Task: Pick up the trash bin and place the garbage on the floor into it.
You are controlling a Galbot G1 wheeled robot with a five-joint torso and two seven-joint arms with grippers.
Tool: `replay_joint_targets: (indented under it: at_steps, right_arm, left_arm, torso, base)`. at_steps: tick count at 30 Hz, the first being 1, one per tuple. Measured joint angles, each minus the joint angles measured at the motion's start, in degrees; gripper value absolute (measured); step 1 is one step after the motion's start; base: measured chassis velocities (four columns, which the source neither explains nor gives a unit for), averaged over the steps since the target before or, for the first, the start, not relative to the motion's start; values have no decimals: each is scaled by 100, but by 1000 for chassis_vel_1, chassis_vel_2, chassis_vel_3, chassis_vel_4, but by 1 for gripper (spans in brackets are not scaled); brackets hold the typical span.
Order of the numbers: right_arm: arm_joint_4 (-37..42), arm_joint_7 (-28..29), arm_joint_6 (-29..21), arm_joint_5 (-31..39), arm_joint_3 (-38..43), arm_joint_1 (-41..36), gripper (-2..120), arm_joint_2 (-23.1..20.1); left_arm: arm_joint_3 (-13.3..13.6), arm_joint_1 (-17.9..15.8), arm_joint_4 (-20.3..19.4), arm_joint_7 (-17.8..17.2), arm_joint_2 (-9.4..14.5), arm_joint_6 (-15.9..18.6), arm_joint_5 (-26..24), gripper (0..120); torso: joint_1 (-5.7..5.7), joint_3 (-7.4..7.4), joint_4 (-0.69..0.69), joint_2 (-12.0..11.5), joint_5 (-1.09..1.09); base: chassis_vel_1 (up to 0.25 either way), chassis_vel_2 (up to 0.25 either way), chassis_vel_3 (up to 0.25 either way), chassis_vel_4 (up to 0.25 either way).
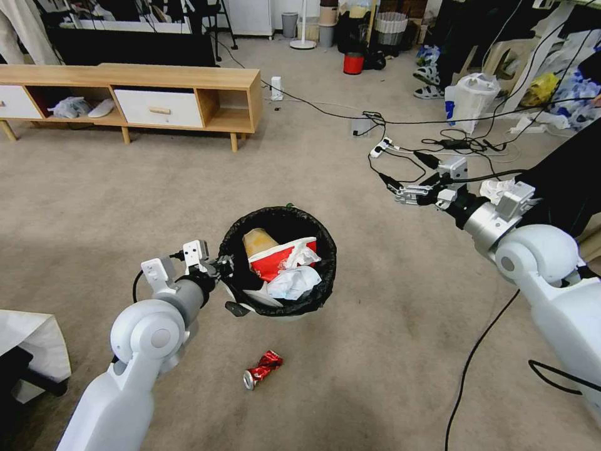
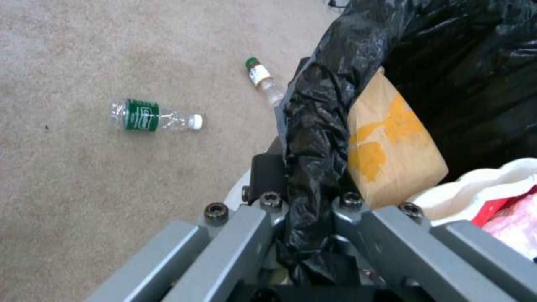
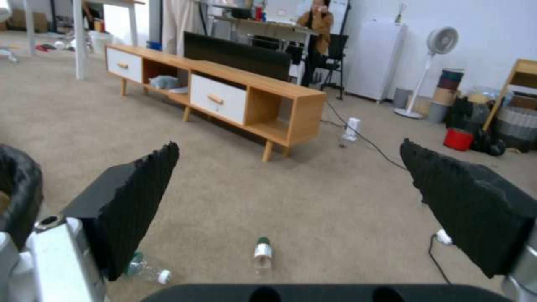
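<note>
- The floor (image 1: 350, 376) is beige-grey carpet running back to a low wooden cabinet (image 1: 188, 94) at the far left, with a tangle of black cables (image 1: 438, 144) and a red bucket (image 1: 354, 62) at the far right.
- At the near left, the left gripper (image 1: 222, 266) is pinched onto the bag-covered rim of the trash bin (image 1: 325, 263); the left wrist view shows its fingers pressed together on the black liner (image 2: 310, 138), one inside the rim and one outside.
- The bin hangs from that grip in the middle of the scene. It already holds a brown cardboard piece (image 1: 256, 241), a red-white paper carton (image 1: 278, 260) and a white tissue with a blue mask (image 1: 293, 282).
- On the carpet just near of the bin lies a crushed red can (image 1: 263, 368).
- Two clear bottles lie on the carpet beyond the bin: a green-labelled bottle (image 2: 152, 117) on its side and a green-capped bottle (image 2: 263, 82) close to the bin's wall.
- At the right, the right gripper (image 1: 404, 193) hangs above the carpet with its black pads (image 3: 134, 197) spread wide and nothing between them; the green-capped bottle lies ahead of it.
- Judgement: collection is partly done, with the can and both bottles left.
- The next move calls for the free right gripper to come down over one piece and close on it, while the left keeps the bin steady and within reach.
</note>
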Motion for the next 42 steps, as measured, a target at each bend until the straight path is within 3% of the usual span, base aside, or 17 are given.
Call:
replay_joint_targets:
  at_steps: [13, 42]
  right_arm:
    - [-213, -9, 198, -204, 29, -163, 100, 175]
    - [-403, -86, 422, -310, -105, -57, 100, 326]
  left_arm:
    - [-75, -8, -58, 11, 111, 6, -57, 3]
    - [-59, -31, 18, 31, 72, 1, -33, 3]
  torso:
    - [0, 0, 0, -1, 0]
    - [0, 1, -1, -2, 0]
  base:
    - [0, 0, 0, 0]
    - [0, 0, 0, 0]
